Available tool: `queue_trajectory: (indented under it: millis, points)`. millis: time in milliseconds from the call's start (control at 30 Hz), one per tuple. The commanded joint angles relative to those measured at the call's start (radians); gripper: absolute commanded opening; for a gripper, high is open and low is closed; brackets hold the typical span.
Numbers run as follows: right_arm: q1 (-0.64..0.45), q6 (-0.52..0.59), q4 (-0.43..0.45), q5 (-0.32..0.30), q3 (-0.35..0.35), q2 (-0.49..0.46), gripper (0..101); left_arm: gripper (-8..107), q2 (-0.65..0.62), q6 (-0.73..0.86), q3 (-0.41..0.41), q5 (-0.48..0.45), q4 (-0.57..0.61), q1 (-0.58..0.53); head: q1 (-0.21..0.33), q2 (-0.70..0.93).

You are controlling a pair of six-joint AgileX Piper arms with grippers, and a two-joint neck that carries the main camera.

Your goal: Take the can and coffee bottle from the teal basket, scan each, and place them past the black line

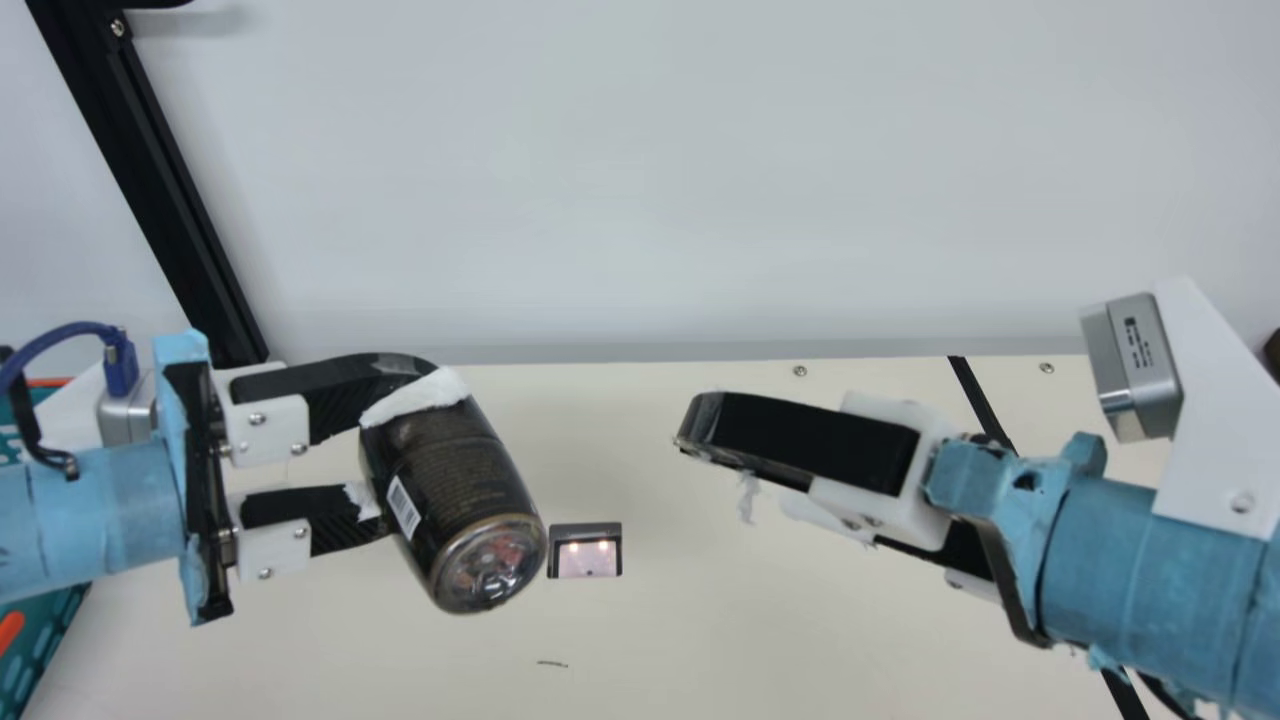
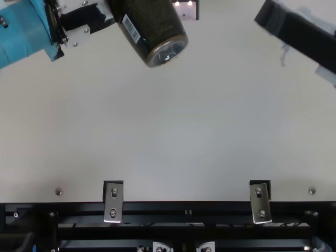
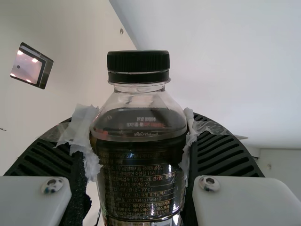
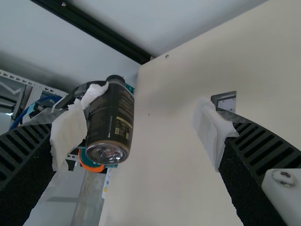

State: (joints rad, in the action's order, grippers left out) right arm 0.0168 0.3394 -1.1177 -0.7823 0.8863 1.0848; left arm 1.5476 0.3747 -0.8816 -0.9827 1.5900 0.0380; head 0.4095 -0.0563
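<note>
The dark coffee bottle (image 1: 450, 500) is held tilted above the table by my left gripper (image 1: 385, 450), its base toward the camera and a barcode on its side. From the left wrist view, the black-capped bottle (image 3: 138, 141) stands between the padded fingers of my left gripper (image 3: 138, 146), which is shut on it. My right gripper (image 1: 690, 440) hangs to the right, apart from the bottle. In the right wrist view, my right gripper (image 4: 136, 136) is open with a wide gap, the bottle (image 4: 110, 125) farther off. At the main view's left edge is the teal basket (image 1: 45, 640), partly behind my left arm.
A lit scanner (image 1: 586, 550) lies at the table's middle, just right of the bottle's base in the main view. The black line (image 1: 980, 400) crosses the table at the right, partly behind my right arm. A black frame post (image 1: 150, 190) rises at the back left.
</note>
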Motion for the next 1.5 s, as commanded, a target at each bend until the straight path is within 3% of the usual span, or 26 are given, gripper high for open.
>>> queue_trajectory:
  millis: [0, 133, 200, 533, 700, 967, 1467]
  points:
    - [0.0, 0.0, 0.0, 0.0, 0.0, 0.0, 101, 10, 0.0, 0.0, 0.0, 0.0, 0.0, 0.0, 0.027, -0.001]
    - [0.002, -0.005, -0.005, 0.02, 0.002, 0.0, 101, 10, 0.0, 0.0, 0.0, 0.0, 0.0, 0.0, 0.027, -0.001]
    - [0.007, 0.004, -0.058, 0.016, -0.005, 0.002, 101, 10, 0.0, 0.0, 0.0, 0.0, 0.0, 0.0, 0.027, -0.001]
    - [0.015, 0.161, -0.476, -0.043, -0.122, 0.045, 101, 10, 0.0, 0.0, 0.0, 0.0, 0.0, 0.0, 0.027, -0.001]
    - [0.019, 0.242, -0.62, -0.096, -0.175, 0.097, 101, 10, 0.0, 0.0, 0.0, 0.0, 0.0, 0.0, 0.027, -0.001]
    - [-0.014, 0.192, -0.627, -0.197, -0.185, 0.145, 101, 10, 0.0, 0.0, 0.0, 0.0, 0.0, 0.0, 0.027, -0.001]
    - [0.075, 0.178, -0.627, -0.244, -0.176, 0.267, 101, 10, 0.0, 0.0, 0.0, 0.0, 0.0, 0.0, 0.027, -0.001]
